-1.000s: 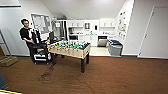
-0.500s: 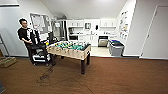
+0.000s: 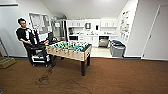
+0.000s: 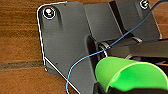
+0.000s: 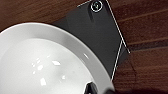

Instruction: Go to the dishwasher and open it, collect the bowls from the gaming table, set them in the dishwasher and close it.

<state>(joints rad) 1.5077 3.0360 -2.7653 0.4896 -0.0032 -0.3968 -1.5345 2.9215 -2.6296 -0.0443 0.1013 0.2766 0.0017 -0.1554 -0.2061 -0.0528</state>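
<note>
In the left wrist view a bright green bowl (image 4: 130, 75) hangs above the wooden floor, with my left gripper (image 4: 117, 90) shut on its rim. The right wrist view has a glossy white bowl (image 5: 42, 62) close to the camera, and my right gripper (image 5: 92, 89) is shut on its edge. Far back in the kitchen, the dishwasher (image 3: 103, 41) is a grey front under the white counter; whether its door is open I cannot tell. The gaming table is in view.
A wooden foosball table (image 3: 71, 51) stands ahead to the left on the brown floor. A person (image 3: 25, 37) stands behind a dark cart (image 3: 37, 53) with cables trailing on the floor. Grey bins (image 3: 117, 48) stand at the right of the kitchen entrance.
The whole head view has spread outward slightly, so the camera has moved a little forward. The person and the foosball table stay where they were.
</note>
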